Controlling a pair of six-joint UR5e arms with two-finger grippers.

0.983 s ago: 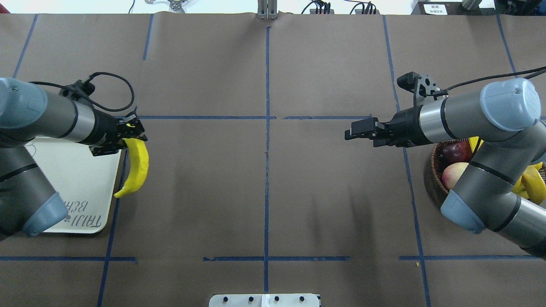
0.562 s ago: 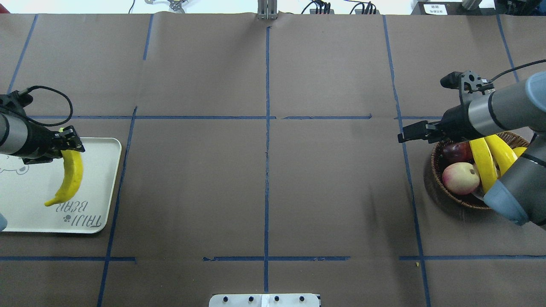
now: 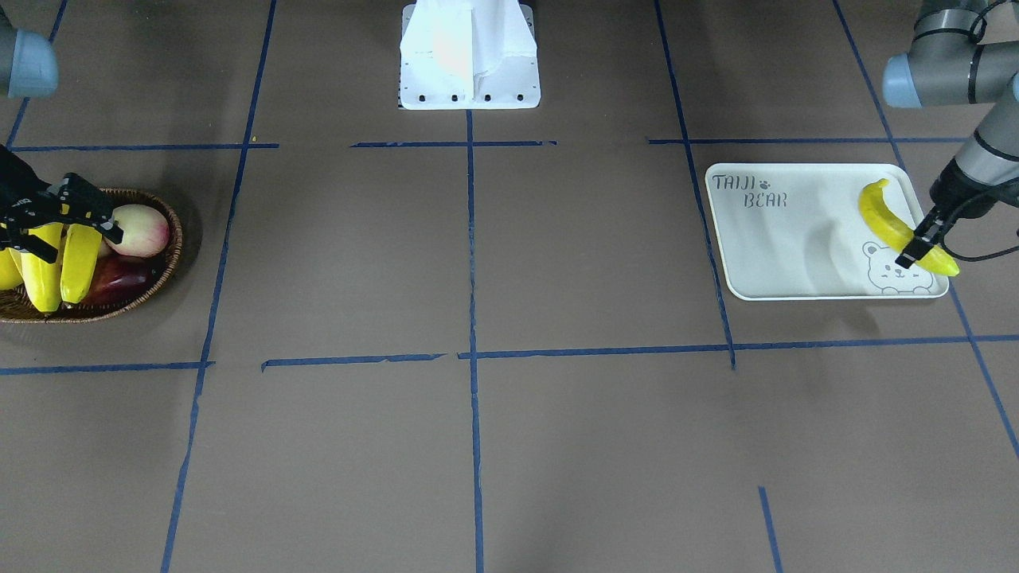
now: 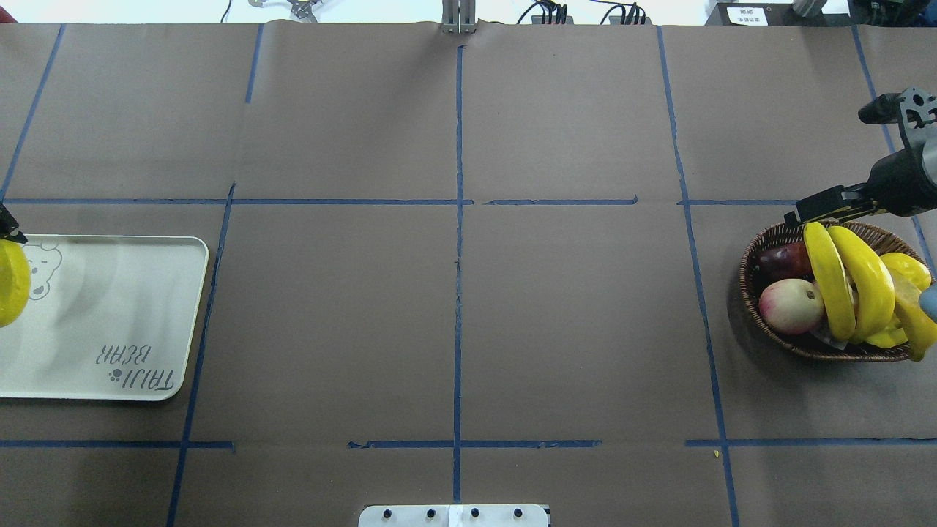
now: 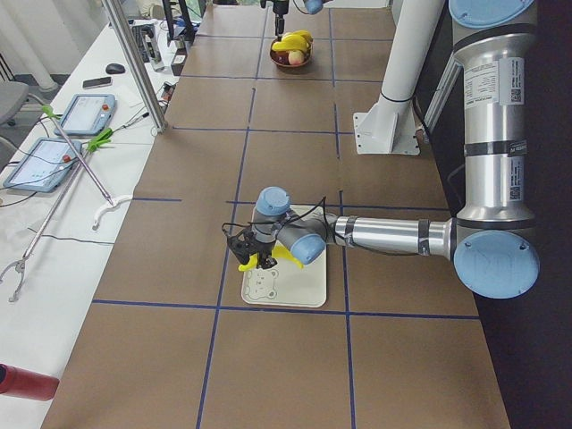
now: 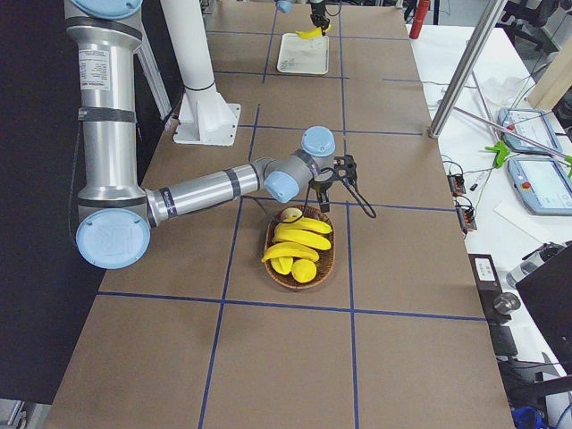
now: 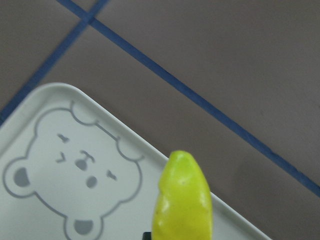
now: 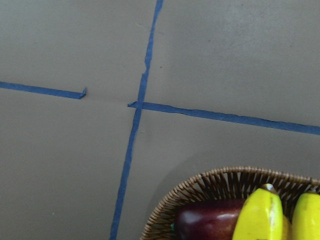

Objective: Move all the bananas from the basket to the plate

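Fingers of the left gripper (image 3: 923, 241) clamp one banana (image 3: 892, 223), held over the bear-print corner of the plate (image 3: 788, 255). Across the table, the right gripper (image 4: 823, 205) hovers above the basket (image 4: 754, 256) rim, jaws wide open; just beneath lie the remaining bananas (image 4: 849, 285), with a peach (image 4: 790, 306) and dark red fruit (image 4: 782, 258) alongside.

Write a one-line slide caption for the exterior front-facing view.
Left tool holds a banana over the plate; right tool hovers above the basket.
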